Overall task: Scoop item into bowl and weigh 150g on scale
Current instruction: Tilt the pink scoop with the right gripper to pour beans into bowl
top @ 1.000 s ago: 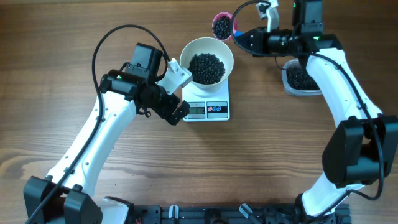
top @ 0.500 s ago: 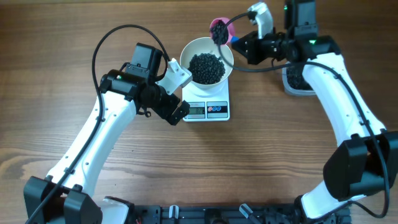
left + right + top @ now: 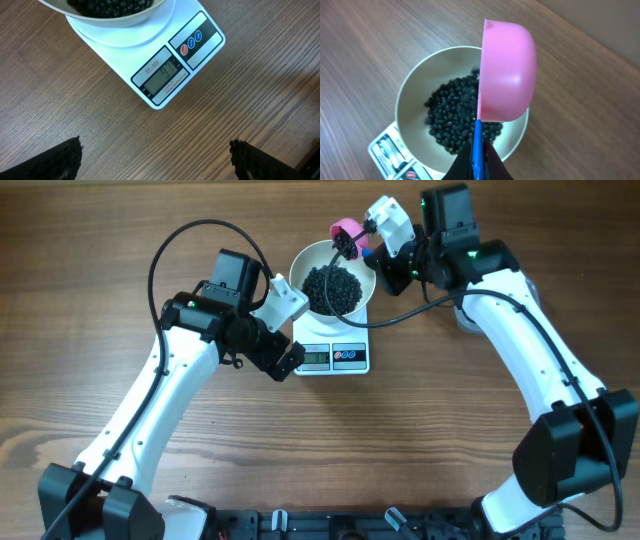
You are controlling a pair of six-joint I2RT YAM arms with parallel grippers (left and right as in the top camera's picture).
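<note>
Wood-grain tabletop [image 3: 90,300] is carrying white digital scale [image 3: 352,340] under round white bowl [image 3: 303,262] of black beads [image 3: 332,288]; right gripper [image 3: 378,242] pinching tilted pink scoop [image 3: 507,70] overhead, left gripper [image 3: 291,328] spread alongside.

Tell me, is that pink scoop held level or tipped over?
Tipped. In the right wrist view the pink scoop is turned on its side above the white bowl, rounded back showing, mouth facing the black beans.

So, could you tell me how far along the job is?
Done: the bowl sits on the scale holding beans. In hand: the right hand, shut on the pink scoop by its handle, tips it over the bowl; the left hand is open. Left: the display seems to show two digits, short of 150g, so more scooping.
</note>
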